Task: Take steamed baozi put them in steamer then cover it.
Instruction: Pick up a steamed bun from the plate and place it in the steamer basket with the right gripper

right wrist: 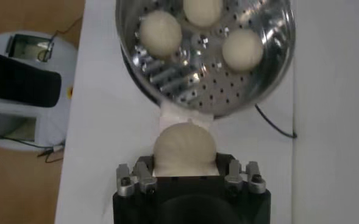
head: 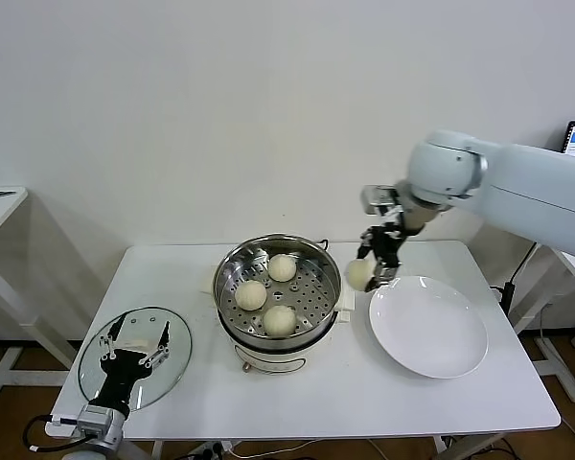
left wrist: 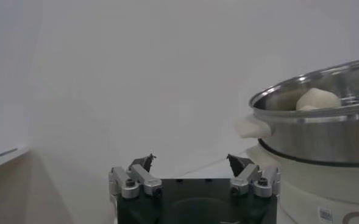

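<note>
In the head view, a round shiny stainless-steel steamer (head: 279,287) with a perforated tray on a cream-white base is seen near the middle of the white counter (head: 316,398), and three small cream-white dome-shaped baozi (head: 267,295) are already laid on its tray, spaced so that a gap is left on the side toward the right edge of the counter. A fourth cream-white baozi (head: 360,274) is held clamped in the right gripper (head: 374,272), raised between the steamer's rim and the flat white round plate (head: 428,326); the plate lies bare, so this is judged to be the last bun to be carried over. The round clear glass cover (head: 134,356) with a white handle is left lying near the front left corner of the counter, and the left gripper (head: 134,356) is poised over it with its jaws spread wide, presumably so the cover can be taken once the tray is filled. In the left wrist view, the wide-spread left gripper (left wrist: 192,163) is shown holding nothing, with the steamer (left wrist: 316,131) well beyond it and one baozi (left wrist: 318,99) peeping over the rim. In the right wrist view, the held baozi (right wrist: 184,148) is seen squeezed in the right gripper (right wrist: 185,171), with the steamer (right wrist: 205,52) and its three buns just ahead.
</note>
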Tool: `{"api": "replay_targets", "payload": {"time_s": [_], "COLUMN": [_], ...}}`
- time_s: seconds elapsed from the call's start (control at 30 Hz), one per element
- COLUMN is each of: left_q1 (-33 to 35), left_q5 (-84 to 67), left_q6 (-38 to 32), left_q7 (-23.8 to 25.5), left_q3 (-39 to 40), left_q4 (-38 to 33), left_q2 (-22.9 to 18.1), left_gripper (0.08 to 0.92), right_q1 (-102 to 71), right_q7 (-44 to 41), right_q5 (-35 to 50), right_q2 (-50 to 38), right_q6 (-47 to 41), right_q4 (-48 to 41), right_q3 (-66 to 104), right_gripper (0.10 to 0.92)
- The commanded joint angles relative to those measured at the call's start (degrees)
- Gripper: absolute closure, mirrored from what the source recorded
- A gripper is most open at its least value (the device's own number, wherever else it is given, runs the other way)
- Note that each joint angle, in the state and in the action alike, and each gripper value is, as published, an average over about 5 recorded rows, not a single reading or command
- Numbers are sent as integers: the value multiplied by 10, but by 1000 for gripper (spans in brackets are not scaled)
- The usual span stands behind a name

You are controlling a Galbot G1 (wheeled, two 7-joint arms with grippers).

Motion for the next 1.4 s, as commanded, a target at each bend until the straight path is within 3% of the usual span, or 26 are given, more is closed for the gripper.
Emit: {"api": "replay_targets", "payload": {"time_s": [0.03,0.4,1.1,1.4], "left_q1": [-2,-7,-6,-1], "left_q5": [-3,-12,-18,-18], "left_q6": [1,2,1,1], "left_q7": [2,6,9,7], "left_q3": [-8,-19,-27,-26], "left_q4": [5,14,14,8], "left_q2": [4,4,3,2], "left_gripper": [177,177,177,177], "right_q1": [-25,-117,-161,-123], "right_q7": [7,-6,-12,-17], "right_q5": [26,-49,-78,-59], "right_q2": [156,217,237,183], "right_q6": [-25,-7,-3,1], "right_q4": [-96,-215,-242,-214], "right_q3": [-11,15,21,59], "right_gripper": [353,347,346,218]}}
